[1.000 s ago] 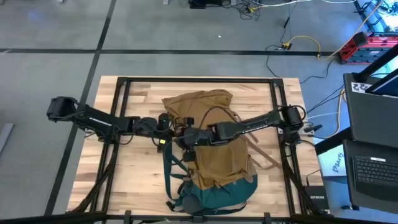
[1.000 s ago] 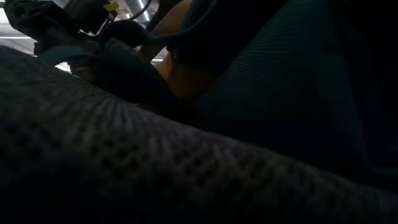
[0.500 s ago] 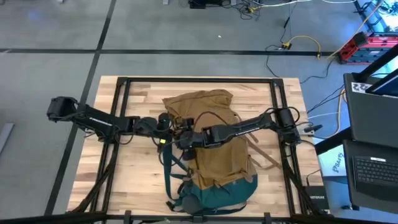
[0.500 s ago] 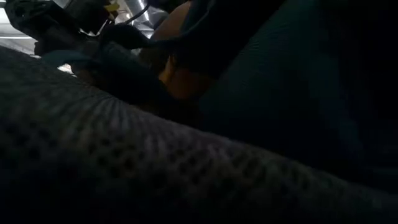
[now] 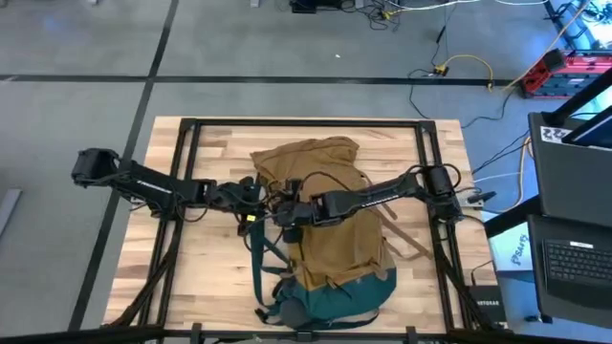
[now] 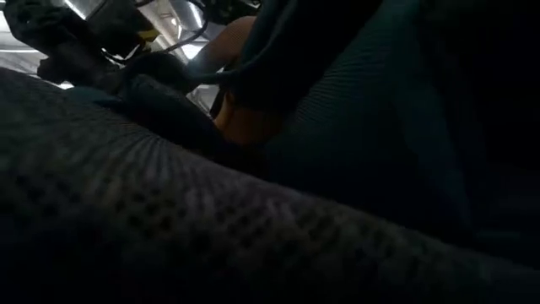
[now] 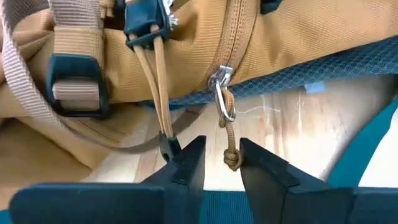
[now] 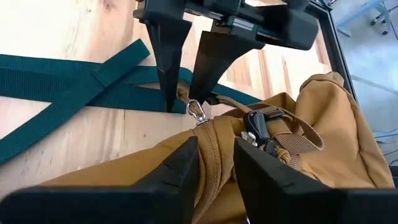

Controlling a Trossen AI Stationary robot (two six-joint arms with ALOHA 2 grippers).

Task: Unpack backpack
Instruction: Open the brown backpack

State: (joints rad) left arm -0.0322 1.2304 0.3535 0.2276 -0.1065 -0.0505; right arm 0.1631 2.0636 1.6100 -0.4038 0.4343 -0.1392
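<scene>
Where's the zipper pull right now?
In the left wrist view the zipper pull hangs off the backpack's edge, its knotted cord between the left gripper's open fingers; the right gripper faces it.

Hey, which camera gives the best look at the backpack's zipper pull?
The left wrist view: the zipper pull hangs centered above the left gripper. The right wrist view shows it smaller; the high view barely resolves it; the low view hides it.

readable NETGEAR label on the box at the lower right of the high view.

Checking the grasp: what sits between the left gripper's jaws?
The zipper pull cord of the backpack, knot between the left gripper jaws, seen in the left wrist view.
</scene>
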